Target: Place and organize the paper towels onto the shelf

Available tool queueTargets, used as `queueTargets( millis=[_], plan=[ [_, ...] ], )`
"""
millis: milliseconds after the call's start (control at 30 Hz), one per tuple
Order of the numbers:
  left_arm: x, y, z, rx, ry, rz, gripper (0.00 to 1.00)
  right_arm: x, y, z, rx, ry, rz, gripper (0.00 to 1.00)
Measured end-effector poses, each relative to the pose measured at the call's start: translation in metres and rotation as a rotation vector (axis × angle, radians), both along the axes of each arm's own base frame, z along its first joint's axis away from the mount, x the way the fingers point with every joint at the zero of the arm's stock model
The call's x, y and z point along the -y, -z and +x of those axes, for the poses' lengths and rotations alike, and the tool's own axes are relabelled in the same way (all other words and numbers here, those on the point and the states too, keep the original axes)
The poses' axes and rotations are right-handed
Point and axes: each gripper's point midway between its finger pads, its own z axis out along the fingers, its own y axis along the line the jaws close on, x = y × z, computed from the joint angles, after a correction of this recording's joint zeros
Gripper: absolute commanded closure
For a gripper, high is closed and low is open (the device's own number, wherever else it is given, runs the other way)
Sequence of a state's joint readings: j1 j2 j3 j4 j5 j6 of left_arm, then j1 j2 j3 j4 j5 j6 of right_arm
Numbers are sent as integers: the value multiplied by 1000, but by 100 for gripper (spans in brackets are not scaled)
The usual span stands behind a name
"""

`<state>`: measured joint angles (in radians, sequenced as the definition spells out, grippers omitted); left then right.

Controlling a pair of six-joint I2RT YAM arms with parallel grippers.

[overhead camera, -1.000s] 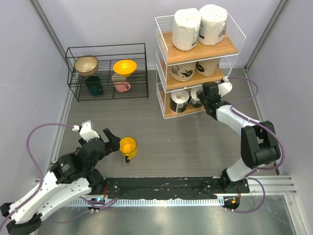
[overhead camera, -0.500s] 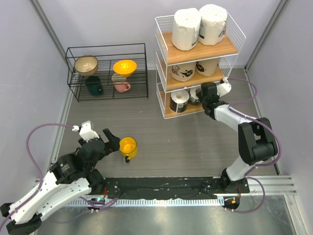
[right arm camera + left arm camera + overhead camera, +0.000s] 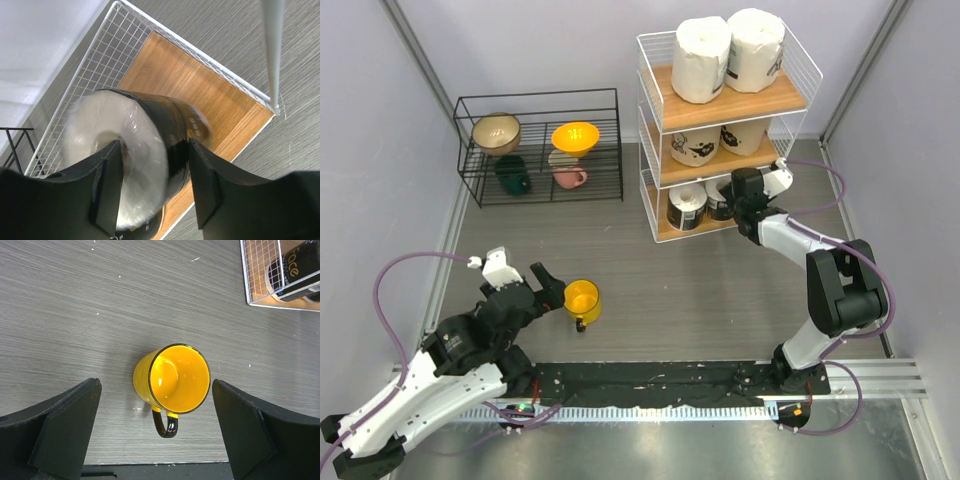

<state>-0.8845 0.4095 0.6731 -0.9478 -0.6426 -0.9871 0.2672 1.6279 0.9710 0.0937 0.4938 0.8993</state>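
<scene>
The shelf [image 3: 740,105] stands at the back right. Two white paper towels [image 3: 701,58] sit on its top board, two beige printed ones [image 3: 695,148] on the middle tier, and two dark-wrapped ones [image 3: 686,205] on the bottom. My right gripper [image 3: 738,195] reaches into the bottom tier. In the right wrist view its fingers [image 3: 152,150] are parted astride the wall of a dark-wrapped roll [image 3: 145,125], one in the core, one outside. The roll is blurred above the wooden board [image 3: 210,95]. My left gripper [image 3: 156,387] hangs open and empty at the front left.
A yellow cup [image 3: 175,377] with a black handle lies under the left gripper, also visible from above [image 3: 583,299]. A low black wire rack [image 3: 540,147] with bowls and cups stands at the back left. Grey walls close in both sides.
My right gripper has pushed a little further into the bottom tier, its jaws have widened, and the roll between them is moving. The left arm and the cup have not moved.
</scene>
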Motion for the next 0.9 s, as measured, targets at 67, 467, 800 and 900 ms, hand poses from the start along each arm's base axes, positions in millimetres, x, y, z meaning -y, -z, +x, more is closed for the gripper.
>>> queueTargets(
  millis=[67,467,800,900],
  plan=[
    [0,0,0,1,0,-1,0,-1,0,0,3,-3,2,37],
    [0,-1,0,7,0,-8,0,-3,-2,0,9,-15,13,36],
    [-1,-2,0,7,0,-9,0,-2,-15,-27,15,-44,35,36],
    [-1,-2,-1,9,0,-11,0,-2,-41,-34,73,-50,58,35]
  ],
)
